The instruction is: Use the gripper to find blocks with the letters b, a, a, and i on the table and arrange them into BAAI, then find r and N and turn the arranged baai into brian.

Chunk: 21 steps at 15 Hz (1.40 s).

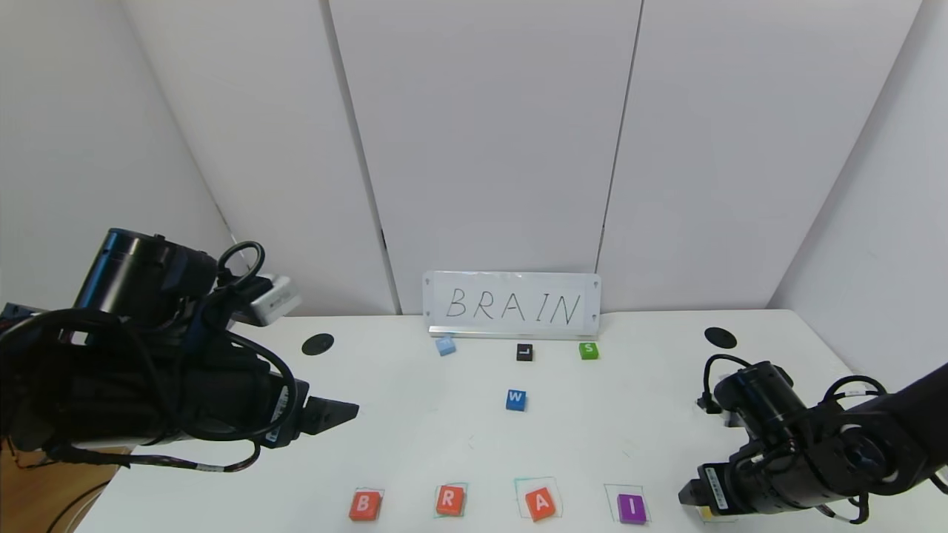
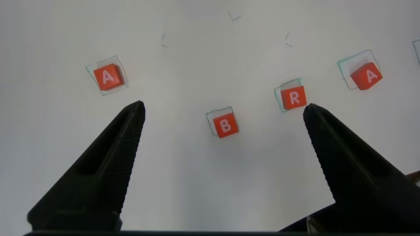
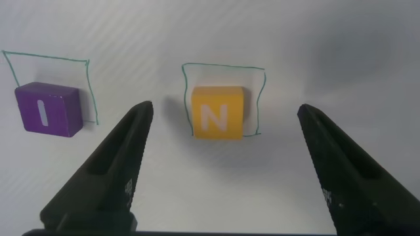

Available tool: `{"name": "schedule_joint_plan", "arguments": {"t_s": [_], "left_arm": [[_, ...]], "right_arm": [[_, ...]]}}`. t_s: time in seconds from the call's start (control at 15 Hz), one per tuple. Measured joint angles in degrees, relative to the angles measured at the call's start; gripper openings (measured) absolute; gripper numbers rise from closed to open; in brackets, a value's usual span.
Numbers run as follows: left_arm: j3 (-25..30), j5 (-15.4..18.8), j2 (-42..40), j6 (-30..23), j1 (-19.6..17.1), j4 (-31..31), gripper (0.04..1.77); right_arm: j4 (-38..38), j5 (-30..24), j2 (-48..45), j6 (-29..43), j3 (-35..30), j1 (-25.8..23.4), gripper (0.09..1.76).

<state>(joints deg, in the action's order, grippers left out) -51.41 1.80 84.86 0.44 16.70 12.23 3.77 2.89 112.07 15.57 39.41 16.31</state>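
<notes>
On the white table point(image 1: 415, 437), orange-red B point(image 1: 364, 505), R point(image 1: 449, 500) and A point(image 1: 541, 504) and purple I point(image 1: 632, 508) lie in a front row, each on a green drawn square. My left gripper point(image 1: 337, 414) is open and empty, raised behind the row's left end. In its wrist view point(image 2: 223, 107), B point(image 2: 226, 124) and R point(image 2: 293, 98) lie between two A blocks point(image 2: 107, 77) point(image 2: 366, 76); one A is hidden in the head view. My right gripper point(image 1: 689, 494) is open above yellow N point(image 3: 216, 115), beside I point(image 3: 46, 109).
A sign reading BRAIN point(image 1: 512, 305) stands at the back. In front of it lie a light blue block point(image 1: 445, 345), a black L block point(image 1: 524, 352) and a green S block point(image 1: 589, 351). A blue W block point(image 1: 516, 400) lies mid-table. Two black holes point(image 1: 318, 343) point(image 1: 720, 337) mark the back corners.
</notes>
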Motion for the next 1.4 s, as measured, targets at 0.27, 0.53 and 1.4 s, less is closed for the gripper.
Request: {"name": "schedule_joint_plan", "arguments": {"t_s": [0.27,0.53,1.4], "left_arm": [[-0.10,-0.15,-2.63,-0.22,0.96,0.02,1.72],[1.80,-2.73,-7.74,-0.60,2.86,0.57,1.72],[15.19,-5.11,-38.80,1.34,2.91,6.63,1.72]], "right_arm": [[-0.87,0.37,-4.82,0.20,-0.46,-0.11,1.63],[-7.70,0.85,-13.62,0.11,-0.17,-0.11,1.66],[-37.05,7.40,-54.25,-0.71,4.33,0.28,1.70]]}}
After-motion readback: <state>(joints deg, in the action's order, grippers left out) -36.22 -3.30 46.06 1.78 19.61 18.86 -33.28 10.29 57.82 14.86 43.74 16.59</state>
